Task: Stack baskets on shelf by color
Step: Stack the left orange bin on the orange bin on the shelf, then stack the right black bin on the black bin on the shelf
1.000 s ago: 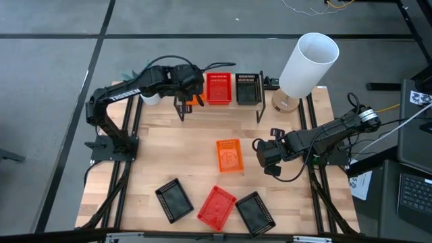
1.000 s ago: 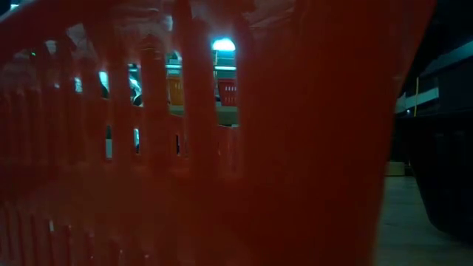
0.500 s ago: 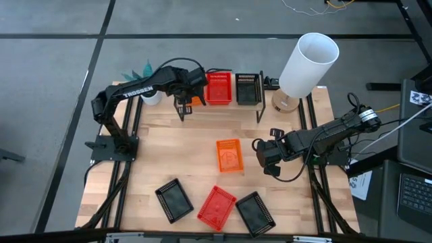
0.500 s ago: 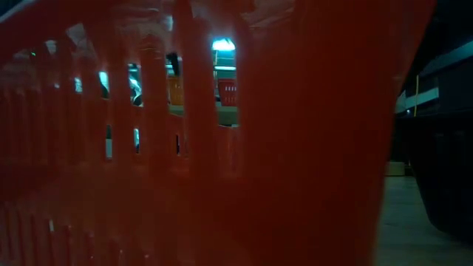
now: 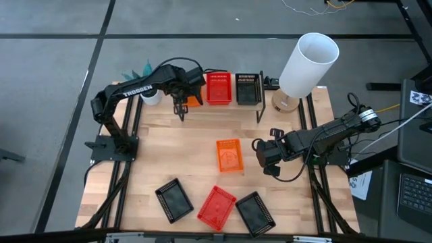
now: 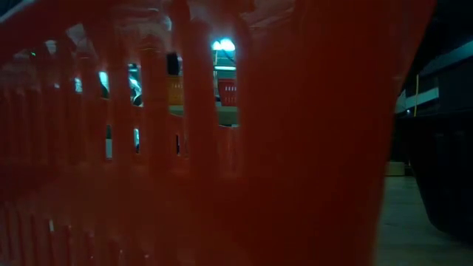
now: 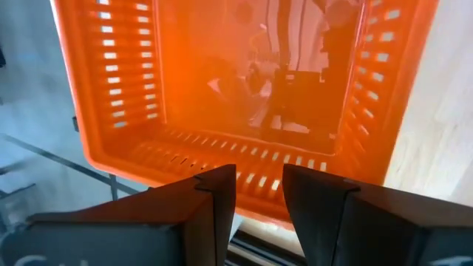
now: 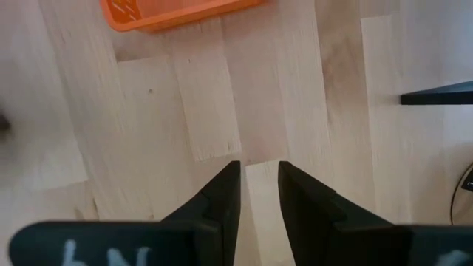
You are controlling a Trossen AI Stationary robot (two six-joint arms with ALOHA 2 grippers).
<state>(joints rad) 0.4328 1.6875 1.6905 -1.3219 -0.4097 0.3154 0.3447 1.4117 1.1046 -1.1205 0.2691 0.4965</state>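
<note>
The shelf (image 5: 226, 106) stands at the table's far edge. On it are an orange basket (image 5: 196, 100) at the left end, a red basket (image 5: 218, 88) and a black basket (image 5: 248, 88). My left gripper (image 5: 183, 89) hovers over the orange basket (image 7: 244, 81), its fingers a little apart and touching nothing. On the table lie another orange basket (image 5: 229, 154), two black baskets (image 5: 174, 200) (image 5: 256, 212) and a red basket (image 5: 217, 206). My right gripper (image 5: 259, 154) is just right of the table's orange basket (image 8: 170, 11), narrowly open and empty.
A white lamp shade (image 5: 309, 64) on a round wooden base stands at the far right corner. A small white pot with a plant (image 5: 150, 96) sits off the shelf's left end. In the low view a red basket wall (image 6: 295, 148) fills most of the picture.
My left gripper has moved a little toward the table's left and near side, over the shelf's left end. The orange basket on the shelf has stayed in place. My right arm has kept still.
</note>
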